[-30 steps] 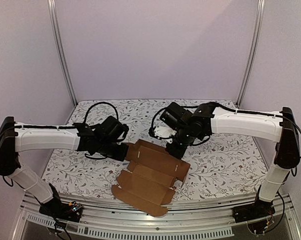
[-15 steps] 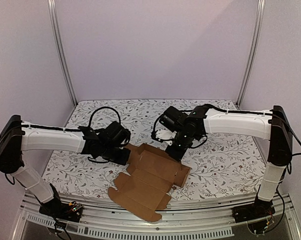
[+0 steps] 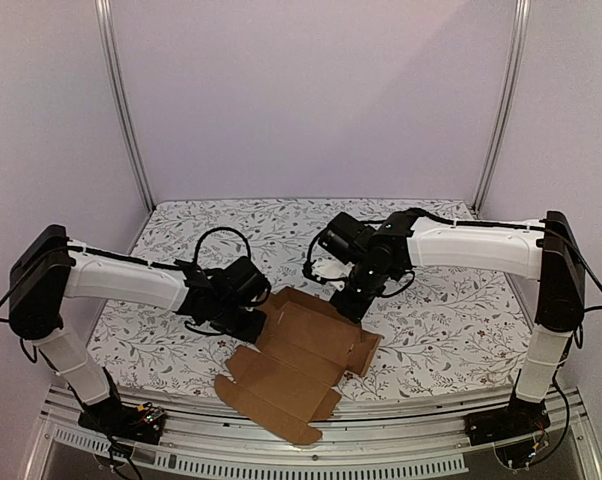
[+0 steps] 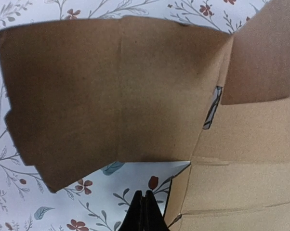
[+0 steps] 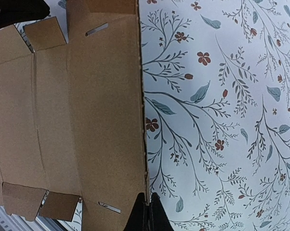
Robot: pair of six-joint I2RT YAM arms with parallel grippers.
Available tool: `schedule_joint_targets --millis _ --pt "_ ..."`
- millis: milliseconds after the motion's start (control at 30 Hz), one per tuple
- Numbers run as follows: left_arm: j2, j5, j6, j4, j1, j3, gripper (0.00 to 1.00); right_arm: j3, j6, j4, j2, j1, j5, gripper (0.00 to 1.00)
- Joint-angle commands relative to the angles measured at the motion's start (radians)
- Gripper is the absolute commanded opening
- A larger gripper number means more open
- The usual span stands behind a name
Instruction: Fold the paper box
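- Overhead, on the flowered surface [image 3: 431, 330], the paper box [image 3: 299, 362] lies as an unfolded brown sheet with flaps and notches, close to the front edge and between both arms. The left tool [image 3: 253, 325] sits at the sheet's far-left corner, the right tool [image 3: 352, 306] at its far edge.
- Left wrist view: left tool [image 4: 142, 211] clenched, tips pressed together with nothing between them, over bare surface [image 4: 87, 202] just beside a flap of the paper box [image 4: 116, 91].
- Right wrist view: right tool [image 5: 147, 211] clenched, tips together at the long straight edge of the paper box [image 5: 87, 120]. Contact with the sheet cannot be confirmed. Bare surface [image 5: 222, 96] lies to the right of that edge.
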Motion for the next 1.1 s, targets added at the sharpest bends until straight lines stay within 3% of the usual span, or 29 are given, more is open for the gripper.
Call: schedule_joint_targets --millis 0,1067 --pt "0.023 0.026 -0.003 0.004 -0.029 0.001 0.00 0.020 0.020 -0.007 0.010 -0.009 0.005 0.00" --pt "0.153 0.082 -0.007 0.052 -0.147 0.074 0.00 -0.046 0.074 0.025 0.012 -0.008 0.004 0.00"
